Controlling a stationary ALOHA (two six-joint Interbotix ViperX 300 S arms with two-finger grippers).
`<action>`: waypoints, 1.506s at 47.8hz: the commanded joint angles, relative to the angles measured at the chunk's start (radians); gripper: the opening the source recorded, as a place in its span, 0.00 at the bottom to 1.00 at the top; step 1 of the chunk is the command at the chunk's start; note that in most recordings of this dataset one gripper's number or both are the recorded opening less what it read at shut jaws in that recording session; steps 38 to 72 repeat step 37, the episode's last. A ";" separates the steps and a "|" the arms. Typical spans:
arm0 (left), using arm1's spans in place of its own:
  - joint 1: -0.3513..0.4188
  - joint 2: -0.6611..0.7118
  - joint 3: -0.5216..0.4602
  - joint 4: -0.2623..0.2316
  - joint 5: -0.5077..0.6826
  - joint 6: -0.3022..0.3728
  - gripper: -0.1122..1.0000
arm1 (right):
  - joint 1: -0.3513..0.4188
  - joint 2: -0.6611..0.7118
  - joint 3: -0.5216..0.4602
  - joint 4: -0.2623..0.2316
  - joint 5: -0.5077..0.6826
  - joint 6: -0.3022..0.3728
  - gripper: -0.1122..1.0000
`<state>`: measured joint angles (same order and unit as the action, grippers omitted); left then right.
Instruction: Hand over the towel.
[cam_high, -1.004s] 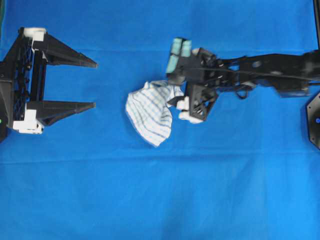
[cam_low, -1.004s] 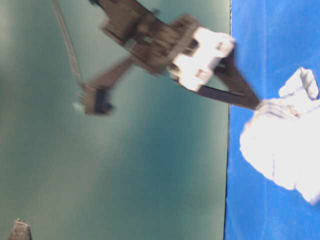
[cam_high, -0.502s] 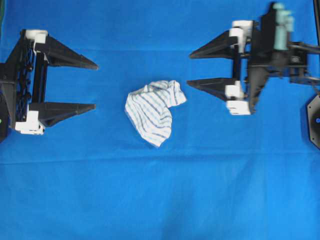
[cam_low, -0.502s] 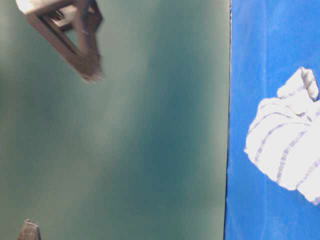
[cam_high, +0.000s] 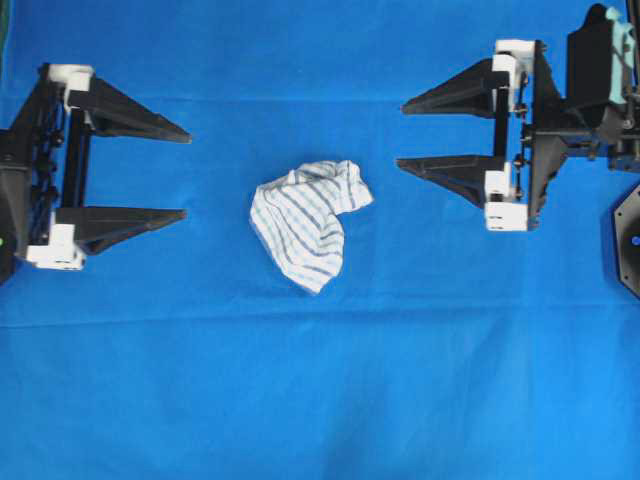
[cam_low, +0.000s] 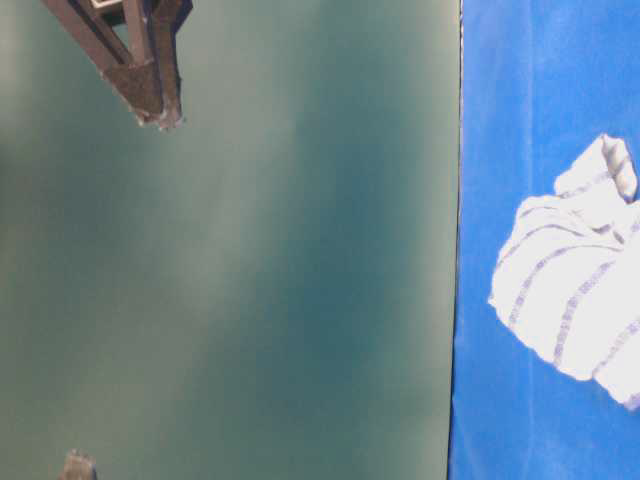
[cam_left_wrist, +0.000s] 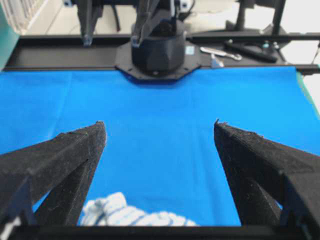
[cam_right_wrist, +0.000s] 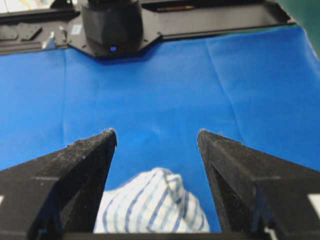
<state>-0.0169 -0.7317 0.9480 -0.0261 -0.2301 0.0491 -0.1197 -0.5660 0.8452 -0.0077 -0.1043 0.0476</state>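
The towel (cam_high: 305, 220), a small crumpled white cloth with blue and grey check stripes, lies loose on the blue cloth at the middle of the overhead view. It also shows in the table-level view (cam_low: 570, 300), the left wrist view (cam_left_wrist: 130, 216) and the right wrist view (cam_right_wrist: 152, 205). My left gripper (cam_high: 185, 172) is open and empty at the far left, well apart from the towel. My right gripper (cam_high: 400, 135) is open and empty at the upper right, raised and apart from the towel. One fingertip (cam_low: 150, 95) of the right gripper shows high in the table-level view.
A large plain blue cloth (cam_high: 320, 380) covers the table. The right arm's base (cam_high: 628, 240) sits at the right edge and shows in the left wrist view (cam_left_wrist: 157, 50). The left arm's base (cam_right_wrist: 112, 30) shows in the right wrist view. Tools (cam_left_wrist: 235, 50) lie beyond the cloth.
My right gripper let go of the towel, opened, and drew back up and to the right. The towel settled on the cloth. The left gripper stayed almost still.
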 joint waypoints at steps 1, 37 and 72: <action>0.000 -0.063 0.003 0.002 0.043 0.000 0.94 | 0.002 -0.067 0.006 0.000 0.035 -0.002 0.73; 0.002 -0.598 0.407 0.002 0.173 -0.008 0.93 | -0.028 -0.653 0.482 0.015 0.127 0.011 0.73; 0.002 -0.598 0.407 0.002 0.173 -0.008 0.93 | -0.028 -0.653 0.482 0.015 0.127 0.011 0.73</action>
